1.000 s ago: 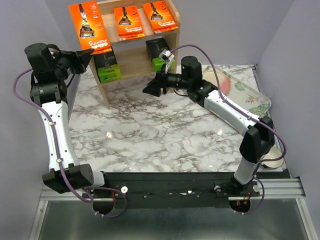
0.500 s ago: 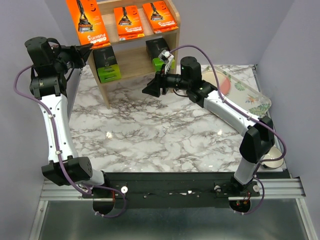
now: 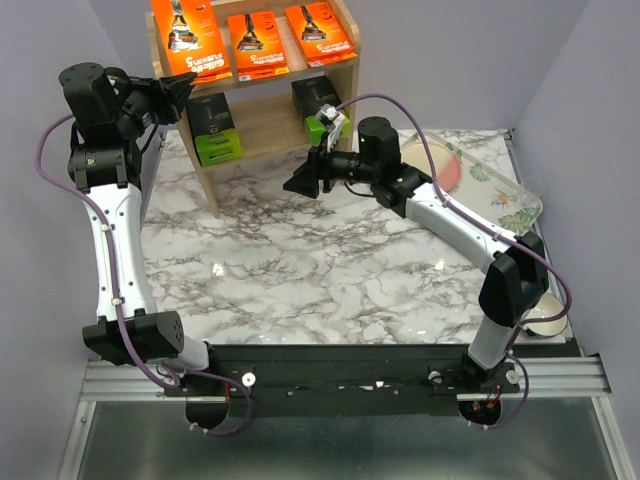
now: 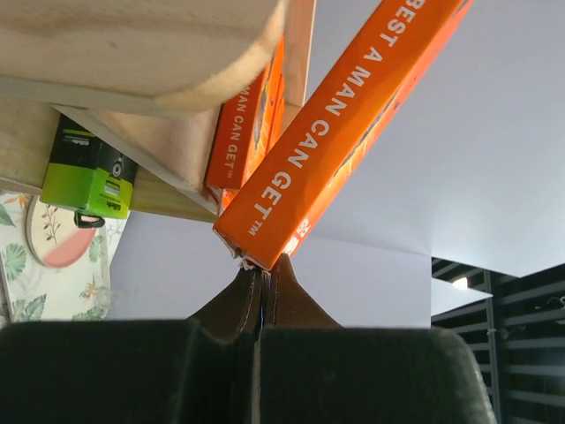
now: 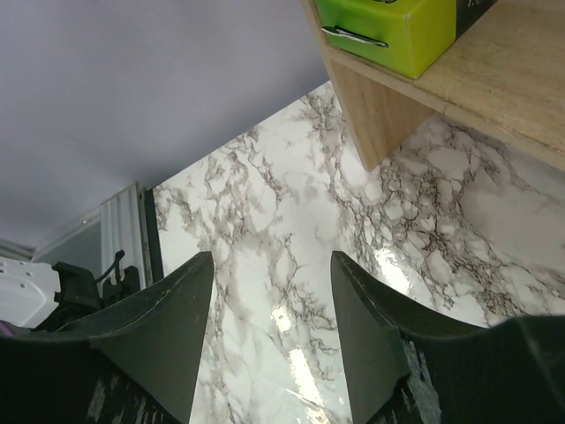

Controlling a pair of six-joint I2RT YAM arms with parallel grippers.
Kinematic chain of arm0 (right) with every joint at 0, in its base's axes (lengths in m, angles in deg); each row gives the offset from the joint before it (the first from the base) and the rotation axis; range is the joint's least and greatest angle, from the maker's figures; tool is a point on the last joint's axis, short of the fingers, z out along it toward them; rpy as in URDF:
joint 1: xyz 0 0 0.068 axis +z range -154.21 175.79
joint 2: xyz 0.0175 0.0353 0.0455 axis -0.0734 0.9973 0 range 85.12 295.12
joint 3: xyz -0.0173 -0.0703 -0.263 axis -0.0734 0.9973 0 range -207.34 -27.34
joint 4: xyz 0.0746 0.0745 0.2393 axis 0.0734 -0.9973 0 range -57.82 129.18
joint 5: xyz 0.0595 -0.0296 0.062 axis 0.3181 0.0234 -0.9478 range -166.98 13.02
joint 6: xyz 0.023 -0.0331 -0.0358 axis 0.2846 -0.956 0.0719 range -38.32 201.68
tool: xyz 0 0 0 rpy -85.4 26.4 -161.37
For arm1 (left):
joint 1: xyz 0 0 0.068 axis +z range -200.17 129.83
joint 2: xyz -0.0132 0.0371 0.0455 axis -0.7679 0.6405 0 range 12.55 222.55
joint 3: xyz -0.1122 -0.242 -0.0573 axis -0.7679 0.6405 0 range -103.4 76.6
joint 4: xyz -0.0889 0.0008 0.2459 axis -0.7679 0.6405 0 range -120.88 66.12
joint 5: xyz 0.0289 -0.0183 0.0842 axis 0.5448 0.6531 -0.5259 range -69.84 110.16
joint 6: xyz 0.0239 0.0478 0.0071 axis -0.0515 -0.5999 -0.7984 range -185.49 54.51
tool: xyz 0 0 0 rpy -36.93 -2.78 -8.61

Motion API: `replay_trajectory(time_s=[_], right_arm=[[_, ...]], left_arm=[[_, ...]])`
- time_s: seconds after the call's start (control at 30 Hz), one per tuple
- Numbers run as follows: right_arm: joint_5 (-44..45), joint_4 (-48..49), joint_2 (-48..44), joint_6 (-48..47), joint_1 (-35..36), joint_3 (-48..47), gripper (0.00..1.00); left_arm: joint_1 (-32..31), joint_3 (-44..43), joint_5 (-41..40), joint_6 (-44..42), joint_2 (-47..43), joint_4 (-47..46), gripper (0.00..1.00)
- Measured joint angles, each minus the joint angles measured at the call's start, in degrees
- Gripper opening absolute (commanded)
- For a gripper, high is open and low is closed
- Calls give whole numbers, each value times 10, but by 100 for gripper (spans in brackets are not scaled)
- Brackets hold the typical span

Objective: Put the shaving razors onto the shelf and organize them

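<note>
— Marble-patterned table (image 3: 300,270), grey walls (image 3: 450,50) behind it. What stands at the far edge?

— A wooden two-tier shelf (image 3: 268,122). On its top tier lie a middle orange pack (image 3: 257,45) and a right orange pack (image 3: 320,35), side by side. On the lower tier are a left dark pack (image 3: 213,128) and a right dark pack (image 3: 315,105), lime-green ends toward the front.

— And the left arm?

— The left gripper (image 3: 183,88) is raised at the shelf's left end. Its jaws are clamped on the lower corner of the third orange pack (image 3: 190,40), which tilts over the left of the top tier, just beside the middle one. Whether it touches the board cannot be told.

— The right arm?

— The right gripper (image 3: 302,180) hangs above the table in front of the shelf, near the right dark pack. Its jaws are spread, with only marble between them.

— Anything else?

— A floral tray (image 3: 510,200) at the table's right edge, bearing a pink plate (image 3: 450,170).
</note>
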Motion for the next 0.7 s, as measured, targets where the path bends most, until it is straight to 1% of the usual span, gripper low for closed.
replay_trajectory(time_s=[0.2,0.63,0.7], right_arm=[[2,0,0,0,5,0,64],[7,0,0,-3,6,0,64],[7,0,0,-3,7,0,64]], left_arm=[[-4,-7,-8,0,0,-10,0],[6,31,-24,2,-2,33,0],[6,32,-24,2,-2,34,10]])
